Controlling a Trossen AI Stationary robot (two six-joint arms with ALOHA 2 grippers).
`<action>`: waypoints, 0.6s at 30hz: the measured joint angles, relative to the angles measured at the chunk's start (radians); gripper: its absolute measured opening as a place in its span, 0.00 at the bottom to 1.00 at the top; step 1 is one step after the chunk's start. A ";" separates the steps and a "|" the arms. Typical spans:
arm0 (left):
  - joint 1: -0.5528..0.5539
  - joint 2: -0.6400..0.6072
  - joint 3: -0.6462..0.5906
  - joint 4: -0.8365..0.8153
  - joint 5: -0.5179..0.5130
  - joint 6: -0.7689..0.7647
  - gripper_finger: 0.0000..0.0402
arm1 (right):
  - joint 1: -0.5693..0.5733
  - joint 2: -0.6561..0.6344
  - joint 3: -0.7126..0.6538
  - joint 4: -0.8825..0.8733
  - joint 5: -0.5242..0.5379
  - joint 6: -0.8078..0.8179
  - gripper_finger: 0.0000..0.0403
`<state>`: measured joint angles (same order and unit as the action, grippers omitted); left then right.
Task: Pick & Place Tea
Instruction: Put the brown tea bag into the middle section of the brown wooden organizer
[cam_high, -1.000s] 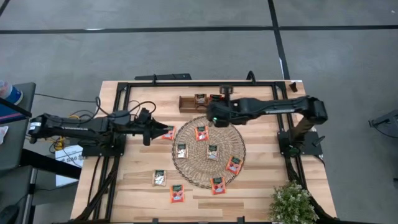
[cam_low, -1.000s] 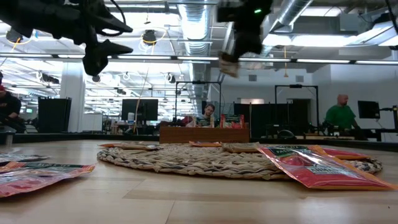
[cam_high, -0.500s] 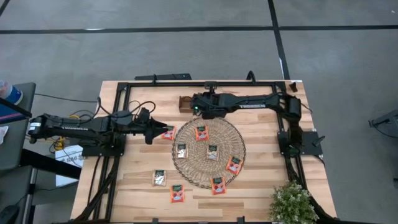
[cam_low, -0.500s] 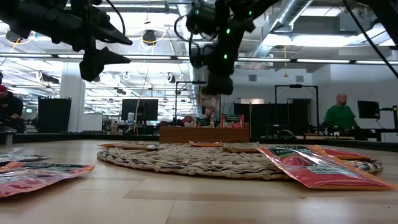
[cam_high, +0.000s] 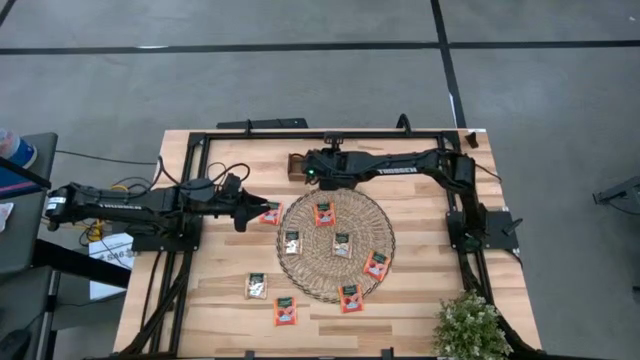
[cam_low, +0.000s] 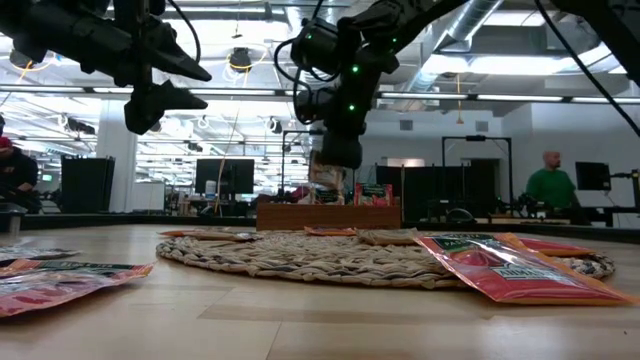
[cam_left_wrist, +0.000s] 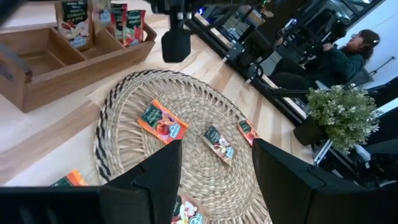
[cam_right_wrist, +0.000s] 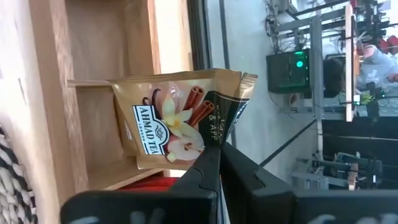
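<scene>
Right gripper is closed on a beige tea packet, holding it by its edge above the wooden tray at the far side of the table. Three more packets stand in the tray's compartments in the left wrist view. Left gripper stands with its fingers apart, holding nothing, above the table near the left edge of the round woven mat. Five packets lie on the mat, and three others lie on the bare wood beside it.

Woven mat, wooden tray, plant
</scene>
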<state>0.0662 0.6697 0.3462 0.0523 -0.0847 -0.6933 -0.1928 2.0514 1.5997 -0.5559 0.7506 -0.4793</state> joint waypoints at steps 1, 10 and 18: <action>0.000 0.000 0.000 0.000 0.000 0.000 0.47 | 0.000 0.000 0.000 0.003 0.000 0.000 0.00; 0.000 0.000 0.000 0.000 0.000 0.000 0.47 | -0.042 0.000 0.000 0.007 0.000 0.016 0.00; 0.000 0.000 0.000 0.001 0.000 0.001 0.47 | -0.051 0.005 0.000 0.015 -0.018 0.061 0.00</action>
<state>0.0662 0.6697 0.3462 0.0528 -0.0845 -0.6922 -0.2440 2.0562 1.5995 -0.5409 0.7327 -0.4182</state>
